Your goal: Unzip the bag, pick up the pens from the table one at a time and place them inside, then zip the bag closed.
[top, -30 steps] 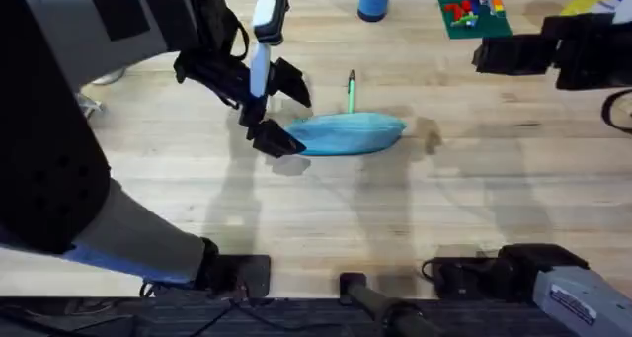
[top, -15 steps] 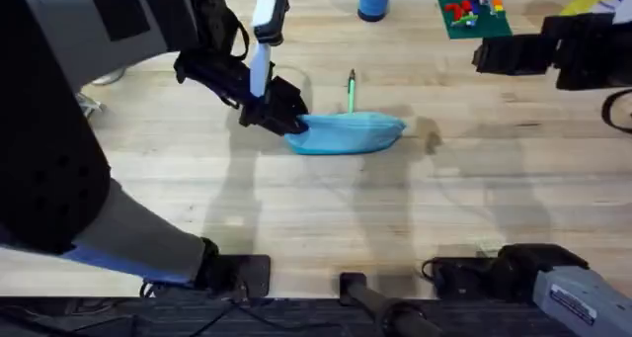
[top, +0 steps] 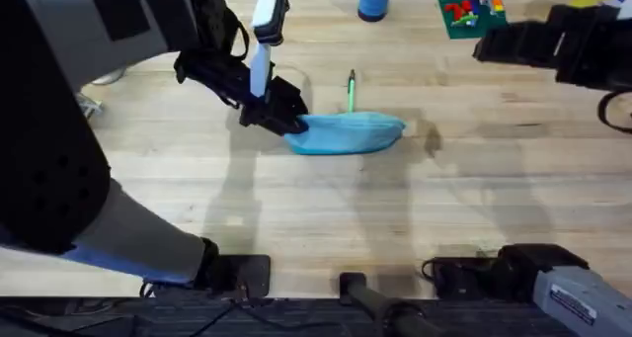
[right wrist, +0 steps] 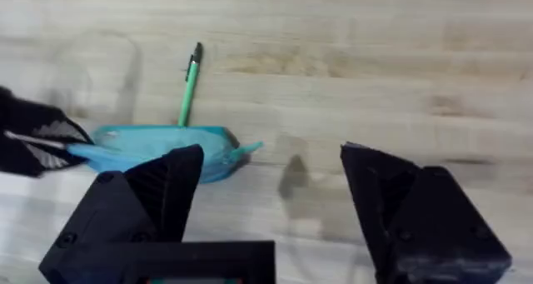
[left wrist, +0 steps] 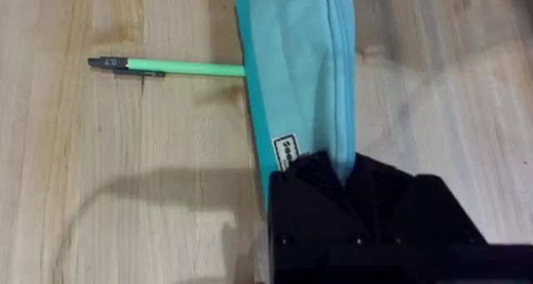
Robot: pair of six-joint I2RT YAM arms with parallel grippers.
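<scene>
- The bag [top: 348,133] lies flat mid-bench [top: 326,228], long axis across, zip along its top and, as far as can be seen, not opened.
- A green pen [top: 351,90] lies just behind the bag, one end touching or tucked under its far edge; I cannot tell which.
- The left gripper [top: 283,120] is down on the bag's left end, its fingers closed on the fabric there; the left wrist view shows the zip line running in between them.
- The right gripper [right wrist: 271,209] hangs high, well apart from the bag, fingers spread wide and holding nothing.
- Step in hand, by my reading: unzipping, with the left arm pinning one end.
- Next call: the right gripper must drop to the small pull tab [right wrist: 248,149] at the bag's right end, pinch it, and draw it along the zip while the left holds firm.
</scene>
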